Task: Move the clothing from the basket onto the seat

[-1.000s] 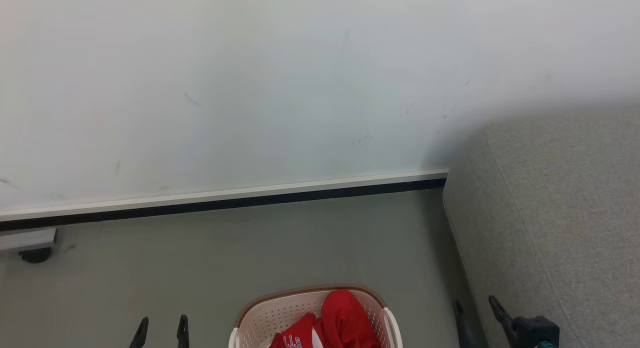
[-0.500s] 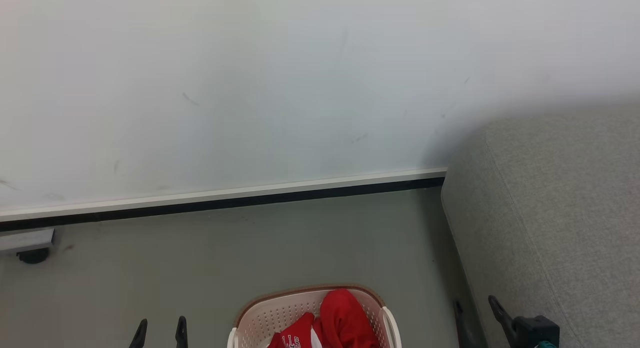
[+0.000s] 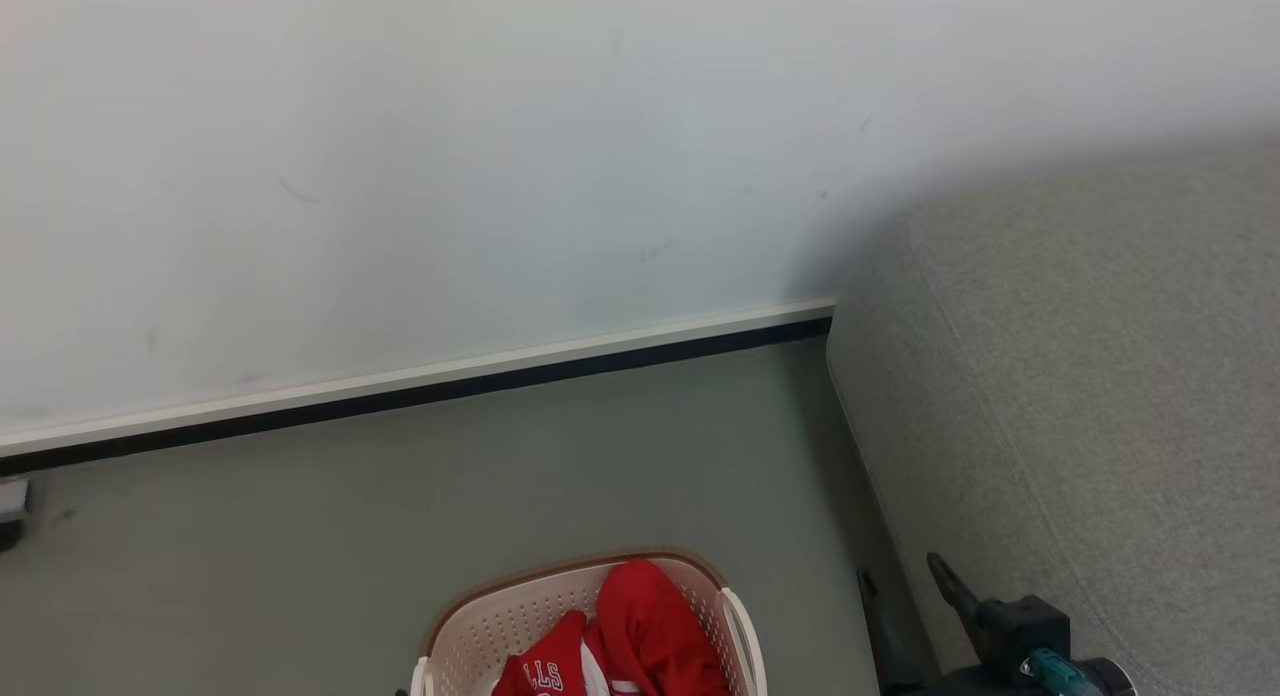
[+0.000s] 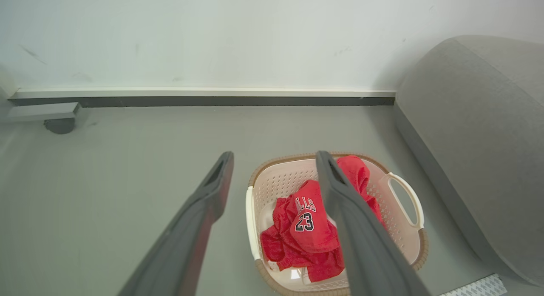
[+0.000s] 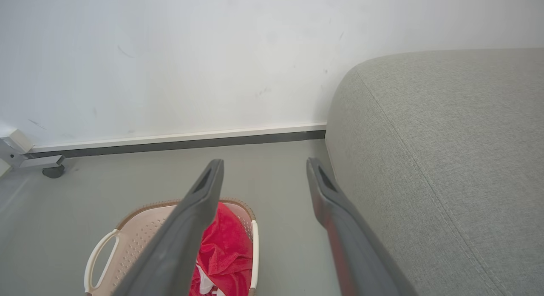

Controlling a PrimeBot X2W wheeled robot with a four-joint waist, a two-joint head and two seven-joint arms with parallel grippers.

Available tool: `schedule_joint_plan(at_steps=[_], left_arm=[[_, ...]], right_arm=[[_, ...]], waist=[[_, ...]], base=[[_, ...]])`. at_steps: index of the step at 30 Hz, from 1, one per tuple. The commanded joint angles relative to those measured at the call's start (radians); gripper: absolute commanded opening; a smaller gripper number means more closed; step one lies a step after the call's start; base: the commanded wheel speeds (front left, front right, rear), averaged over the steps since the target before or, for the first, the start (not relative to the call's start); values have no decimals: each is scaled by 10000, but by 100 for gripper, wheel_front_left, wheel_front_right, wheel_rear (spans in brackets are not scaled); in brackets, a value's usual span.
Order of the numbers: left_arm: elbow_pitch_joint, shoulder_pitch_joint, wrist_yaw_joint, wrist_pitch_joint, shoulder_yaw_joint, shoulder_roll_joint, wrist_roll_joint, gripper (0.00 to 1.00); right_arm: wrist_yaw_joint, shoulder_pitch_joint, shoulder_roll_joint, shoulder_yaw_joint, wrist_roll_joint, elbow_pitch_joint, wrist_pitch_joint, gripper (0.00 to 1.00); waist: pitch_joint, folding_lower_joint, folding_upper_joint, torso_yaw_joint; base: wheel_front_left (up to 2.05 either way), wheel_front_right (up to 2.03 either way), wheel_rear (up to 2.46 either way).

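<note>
Two tools: the left tool [image 4: 275, 155] and the right tool [image 5: 264, 164] both stand spread wide, with nothing held between them.
Clothing: the red clothing [image 4: 306, 228] lies bunched in the basket [image 4: 276, 185], which stands on the floor [image 4: 127, 168] near the seat [image 4: 476, 138].
Just changed: the head view has swung toward the seat, so the whole picture slid over. The basket and seat themselves have not moved.
Meaning: probably the body is turning to line up. No garment is lifted yet, so the task looks to be at its start.
Hidden: the head view cuts off the basket's near half. One of the left tool's fingers [image 4: 361, 236] covers part of the clothing. The number of garments cannot be told.
</note>
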Motion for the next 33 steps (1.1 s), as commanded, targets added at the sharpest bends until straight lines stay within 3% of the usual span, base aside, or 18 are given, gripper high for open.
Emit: schedule_joint_plan(at_steps=[1, 15, 18, 25, 33], left_arm=[[264, -398, -17, 36, -108, 6, -119, 100], [3808, -3436, -186, 359, -668, 16, -531, 100], [4338, -3883, -225, 404, -677, 99, -537, 100], [5925, -5387, 130, 813, -670, 589, -374, 100], [7096, -6879, 346, 1310, -653, 1138, -377, 100]], right_arm=[[4, -180, -22, 145, -76, -96, 21, 100], [4, -1008, 10, 654, -10, -616, -221, 100], [4, -1060, 20, 690, 14, -663, -318, 100], [4, -1282, 40, 858, 308, -797, -714, 100], [4, -1614, 47, 1080, 1070, -637, -1257, 100]], waist=[[540, 0, 0, -555], [3149, 0, 0, -2771], [3523, 0, 0, -3037], [4957, 0, 0, -3776], [6523, 0, 0, -3996]], base=[[0, 0, 0], [0, 0, 0], [0, 0, 0], [0, 0, 0], [0, 0, 0]])
